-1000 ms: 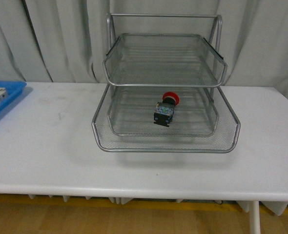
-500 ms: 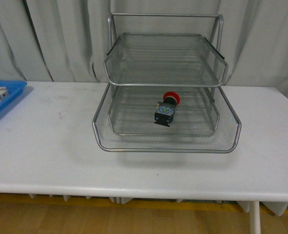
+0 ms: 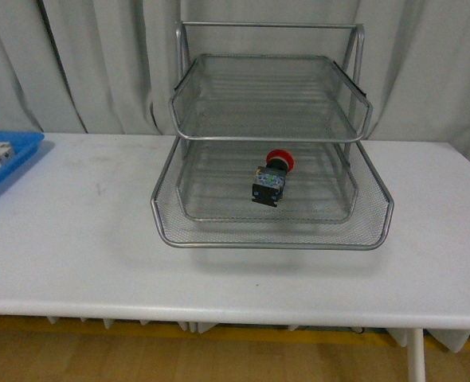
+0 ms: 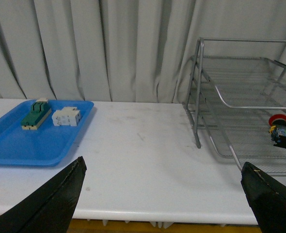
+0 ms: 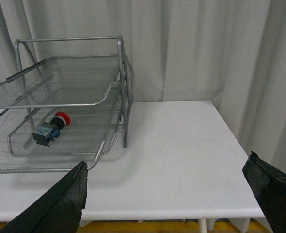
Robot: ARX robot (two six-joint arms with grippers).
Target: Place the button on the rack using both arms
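The left gripper has opened since 0.5 s ago; the button (image 3: 271,179) lies in the same spot in the rack (image 3: 271,243), and neither arm shows in the front view.

Nearest to each wrist camera are the claws. The left gripper (image 4: 162,172) has its 2 dark fingers (image 4: 60,204) spread wide with only bare table between them, gripping nothing. The right gripper (image 5: 167,165) is spread just as wide and is likewise empty. Both hang above the front of the white table (image 3: 76,255), well apart from the rack.

Further back, the rack's lowest mesh shelf juts forward toward the table's front edge. The button lies on its side under the top shelf, near the middle, black body toward the front and red cap toward the back. It sits within the outline of the inner shelf; which of the 2 lower shelves bears it I cannot tell.

Off to the left, well apart from the rack, a blue tray (image 4: 17,145) holds a green-and-cream switch block (image 4: 35,114) and, just beside it, a white breaker block (image 4: 66,116).

Behind everything hangs a pale pleated curtain (image 3: 99,64).
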